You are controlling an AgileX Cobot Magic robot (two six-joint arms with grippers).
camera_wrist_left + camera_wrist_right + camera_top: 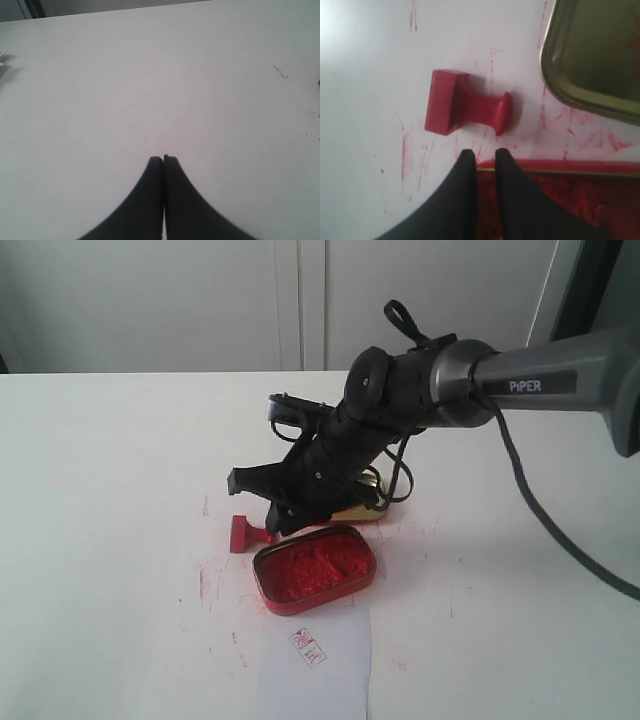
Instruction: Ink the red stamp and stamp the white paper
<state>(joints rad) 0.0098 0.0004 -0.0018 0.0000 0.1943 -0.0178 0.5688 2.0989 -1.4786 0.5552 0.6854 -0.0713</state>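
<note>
Paper (318, 670), bearing one red imprint, lies nearest, just beside the red ink tin (314, 569). Beyond the tin's rim the red stamp (467, 109) lies on its side, ungripped. The right gripper (484, 151) hovers there, jaws narrow and empty, closing. Gold-lined lid (600, 60) crowds the far side. Left gripper (163, 158), closed on nothing, is elsewhere.

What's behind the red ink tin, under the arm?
The gold-lined lid, open side up. The right gripper and its arm cover most of it in the exterior view; the right wrist view shows one empty corner. The rest is hidden.
</note>
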